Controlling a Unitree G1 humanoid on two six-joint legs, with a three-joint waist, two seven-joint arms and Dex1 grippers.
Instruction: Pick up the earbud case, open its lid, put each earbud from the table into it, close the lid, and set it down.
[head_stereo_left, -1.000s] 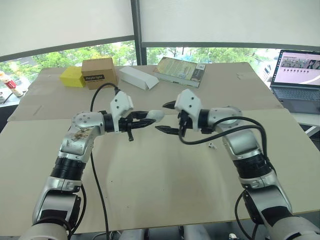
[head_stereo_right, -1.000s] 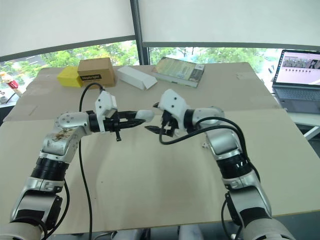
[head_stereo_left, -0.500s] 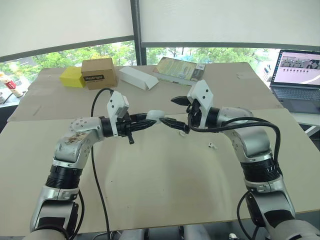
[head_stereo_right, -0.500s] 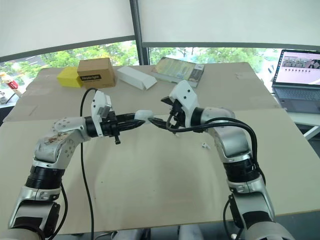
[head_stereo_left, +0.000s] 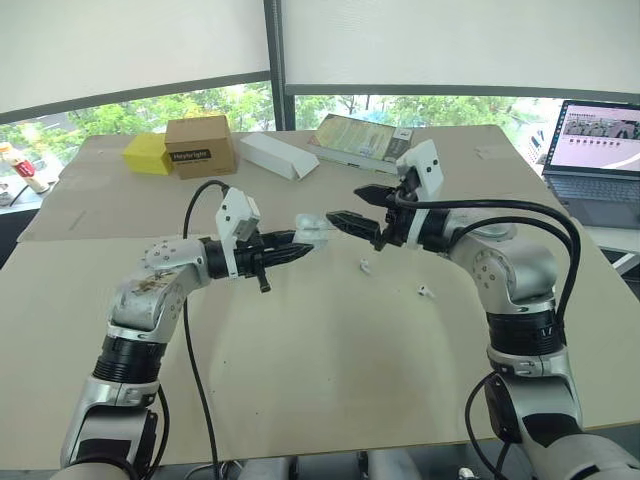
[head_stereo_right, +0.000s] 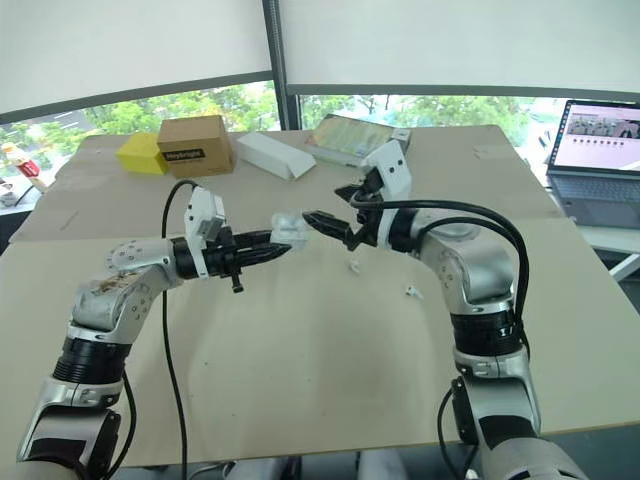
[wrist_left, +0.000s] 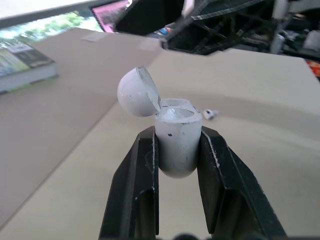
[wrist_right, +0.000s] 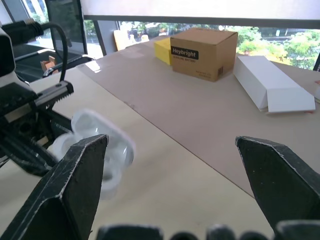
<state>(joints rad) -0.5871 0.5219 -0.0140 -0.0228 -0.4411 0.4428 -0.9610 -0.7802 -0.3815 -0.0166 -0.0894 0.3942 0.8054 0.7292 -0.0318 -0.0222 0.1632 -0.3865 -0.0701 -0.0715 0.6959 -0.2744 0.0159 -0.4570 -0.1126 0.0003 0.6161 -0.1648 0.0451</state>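
Note:
My left gripper (head_stereo_left: 303, 243) is shut on the white earbud case (head_stereo_left: 313, 229) and holds it above the middle of the table. The case (wrist_left: 175, 135) sits upright between the fingers, and its lid (wrist_left: 138, 93) is flipped open to one side. Just right of the case, my right gripper (head_stereo_left: 346, 205) hangs open at the same height, its lower fingertip a short way from the lid, holding nothing. In the right wrist view the case (wrist_right: 100, 145) shows beyond one of its spread fingers (wrist_right: 75, 185). Two white earbuds (head_stereo_left: 366, 266) (head_stereo_left: 425, 291) lie on the table below the right arm.
Along the table's far side stand a yellow box (head_stereo_left: 147, 153), a brown carton (head_stereo_left: 200, 145), a white box (head_stereo_left: 278, 155) and a book (head_stereo_left: 362, 137). An open laptop (head_stereo_left: 600, 150) sits on another table at the right.
The right gripper has risen a little beside the case, staying open. The case's lid now stands open. The left gripper still holds the case, shifted slightly.

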